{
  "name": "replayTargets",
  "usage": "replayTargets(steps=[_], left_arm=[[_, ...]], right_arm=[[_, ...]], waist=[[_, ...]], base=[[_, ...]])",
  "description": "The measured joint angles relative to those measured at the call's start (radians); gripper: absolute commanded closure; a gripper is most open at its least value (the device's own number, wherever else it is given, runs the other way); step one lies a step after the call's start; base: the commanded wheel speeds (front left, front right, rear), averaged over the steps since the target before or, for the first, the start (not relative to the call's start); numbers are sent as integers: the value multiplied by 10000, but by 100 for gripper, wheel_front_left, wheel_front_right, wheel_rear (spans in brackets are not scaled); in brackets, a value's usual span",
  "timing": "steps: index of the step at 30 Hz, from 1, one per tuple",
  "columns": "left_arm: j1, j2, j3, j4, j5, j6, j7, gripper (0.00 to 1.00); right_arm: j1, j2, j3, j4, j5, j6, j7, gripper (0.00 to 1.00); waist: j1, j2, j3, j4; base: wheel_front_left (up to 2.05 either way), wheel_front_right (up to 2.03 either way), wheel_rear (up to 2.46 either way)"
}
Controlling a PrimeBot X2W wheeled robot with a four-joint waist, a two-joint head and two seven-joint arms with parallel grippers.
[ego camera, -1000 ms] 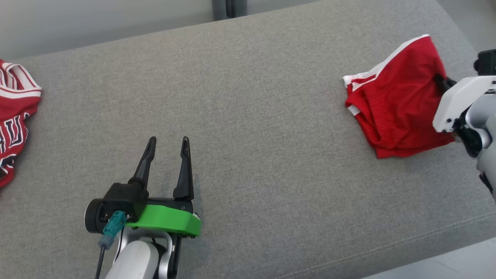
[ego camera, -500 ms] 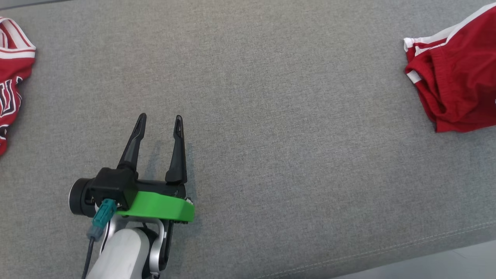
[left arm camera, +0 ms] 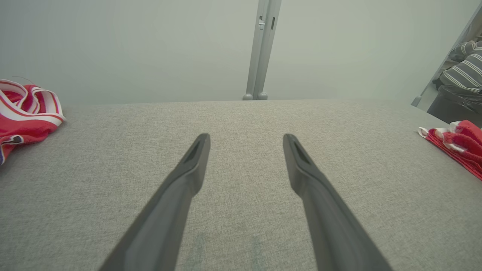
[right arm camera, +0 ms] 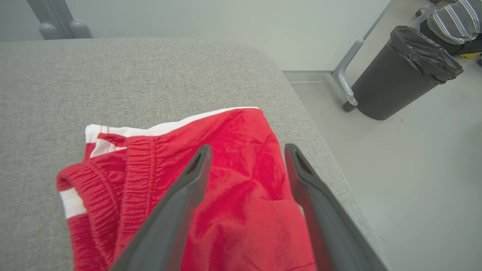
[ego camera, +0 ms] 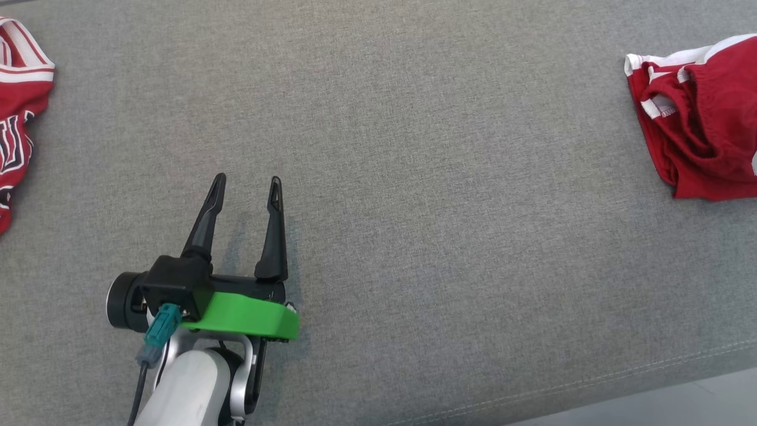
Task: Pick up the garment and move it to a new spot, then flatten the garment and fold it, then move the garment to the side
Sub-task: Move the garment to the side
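At the right end of the grey upholstered worktop (ego camera: 443, 177), the folded red shorts with white side stripes (ego camera: 704, 142) sit close to the corner, partly cut off by the head view's edge.

Right gripper (right arm camera: 247, 148) is directly over them. Its jaws are spread wide and grip nothing, and the cloth lies slack under and between the fingers. From the right wrist view the bundle runs from under the fingers away and to that view's left, with the elastic waistband on the left and the white stripe along the far edge. True long axis is hard to call, since both views crop it.

Left gripper (ego camera: 247, 178) is well apart from the shorts, low over bare fabric near the front-left. Its jaws are fully spread and empty, fingers pointing at the far edge. Right arm is clearly the nearer one.

A separate red-and-white striped jersey (ego camera: 20, 118) is crumpled at the far left end, nearer the left arm but not touching it.

My read: the shorts look folded and set aside, so the right arm only needs a straight lift clear. Risk is a fingertip snagging the top layer and undoing the fold.
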Motion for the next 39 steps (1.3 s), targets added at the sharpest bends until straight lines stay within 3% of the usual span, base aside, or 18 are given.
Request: replayTargets(steps=[12, 18, 23, 32, 39], left_arm=[[2, -69, 113, 433, -330, -15, -194, 0], [1, -240, 222, 1083, -585, -102, -439, 0], [44, -280, 531, 1712, -782, -105, -629, 0], [854, -395, 1104, 2644, -1116, -140, -800, 0], [1665, -414, 1459, 2738, -1081, -180, -836, 0]], right_arm=[[50, 178, 362, -932, 13, 0, -430, 0], [477, 119, 268, -2025, 117, 2, -554, 0], [1254, 192, -514, -3455, -77, 0, -568, 0], [3810, 1499, -2082, -5476, -1377, 0, -566, 0], [6366, 3200, -3833, -7657, -3154, 0, -566, 0]], waist=[[0, 0, -736, -16], [0, 0, -1436, 65], [0, 0, -2086, 178], [0, 0, -3185, 462], [0, 0, -3851, 815]], base=[[0, 0, 0], [0, 0, 0], [0, 0, 0], [0, 0, 0], [0, 0, 0]])
